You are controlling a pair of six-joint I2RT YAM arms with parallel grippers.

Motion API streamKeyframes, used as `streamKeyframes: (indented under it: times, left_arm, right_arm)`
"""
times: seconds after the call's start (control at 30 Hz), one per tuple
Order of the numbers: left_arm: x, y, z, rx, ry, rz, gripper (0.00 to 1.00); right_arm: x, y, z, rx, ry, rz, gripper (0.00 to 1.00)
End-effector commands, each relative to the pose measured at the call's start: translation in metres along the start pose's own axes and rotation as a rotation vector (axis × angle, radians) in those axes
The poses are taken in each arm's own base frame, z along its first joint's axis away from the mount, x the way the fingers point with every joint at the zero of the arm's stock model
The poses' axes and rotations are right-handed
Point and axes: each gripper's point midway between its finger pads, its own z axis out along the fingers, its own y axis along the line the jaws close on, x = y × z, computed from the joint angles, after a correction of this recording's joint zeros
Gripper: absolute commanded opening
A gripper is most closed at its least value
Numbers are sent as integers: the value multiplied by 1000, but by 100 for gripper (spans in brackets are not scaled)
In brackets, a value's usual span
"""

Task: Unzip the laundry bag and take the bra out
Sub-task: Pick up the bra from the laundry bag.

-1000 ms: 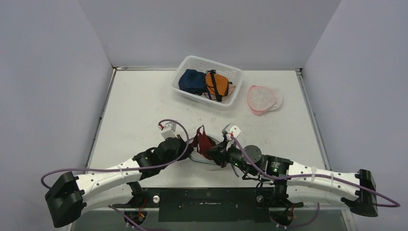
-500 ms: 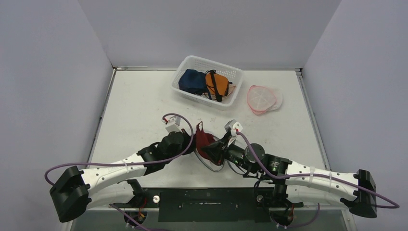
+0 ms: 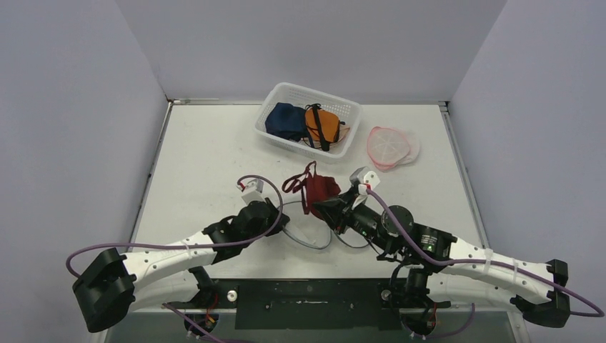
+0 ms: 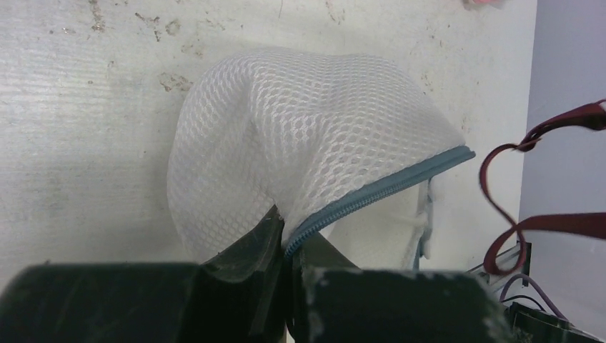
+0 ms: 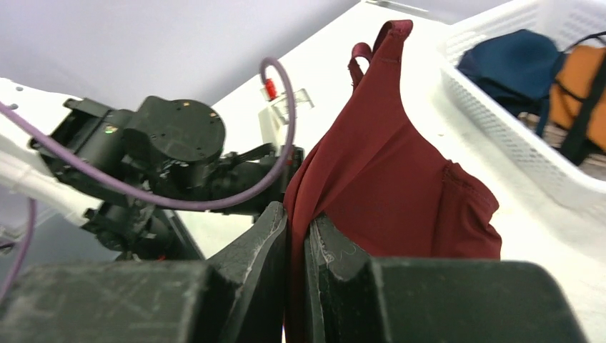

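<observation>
The dark red bra (image 3: pixel 319 189) hangs from my right gripper (image 3: pixel 330 208), which is shut on its fabric (image 5: pixel 386 164); it is lifted clear of the bag, up and to the right of it. The white mesh laundry bag (image 4: pixel 300 136) with a blue-grey zipper edge (image 4: pixel 379 193) lies on the table, open, between the arms (image 3: pixel 307 230). My left gripper (image 4: pixel 289 239) is shut on the bag's zipper edge and holds it down at the left (image 3: pixel 275 214). Red bra straps (image 4: pixel 514 214) show at the right of the left wrist view.
A white basket (image 3: pixel 309 119) at the back holds a navy garment (image 3: pixel 286 120) and an orange one (image 3: pixel 323 124). A pink-rimmed round bag (image 3: pixel 389 145) lies to the right of it. Purple cables loop over both arms.
My right gripper has pulled the bra up and to the right, out of the bag. The bag now lies flatter. My left gripper has stayed on the bag's edge.
</observation>
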Motion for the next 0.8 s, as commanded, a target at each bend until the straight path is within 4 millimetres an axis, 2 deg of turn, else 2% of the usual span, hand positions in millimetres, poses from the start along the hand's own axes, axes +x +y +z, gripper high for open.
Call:
streamKeyframes:
  times: [0.0, 0.07, 0.13, 0.33, 0.4, 0.47, 0.53, 0.67, 0.77]
  left_arm:
    - [-11, -9, -5, 29, -35, -40, 6]
    - [-11, -5, -8, 7, -26, -33, 15]
    - [-14, -8, -13, 5, -27, -35, 29]
    - [-28, -22, -35, 22, -24, -48, 66]
    - [-35, -29, -45, 33, -30, -55, 80]
    - [-45, -37, -56, 44, -42, -69, 99]
    - [-58, -52, -69, 90, -63, -82, 96]
    - [-81, -101, -94, 253, -83, -101, 96]
    - [-88, -132, -102, 338, -59, -93, 96]
  right_arm:
    - [-5, -32, -3, 170, 50, -129, 5]
    - [4, -44, -3, 230, 80, -164, 5]
    - [11, -53, -2, 270, 100, -198, 5]
    - [22, -67, 0, 321, 133, -290, 5]
    - [24, -69, 1, 326, 140, -318, 5]
    - [24, -69, 2, 328, 144, -338, 5]
    - [25, -68, 3, 323, 145, -356, 5]
    - [30, -65, 3, 313, 152, -390, 5]
    - [34, -63, 3, 315, 158, -415, 5]
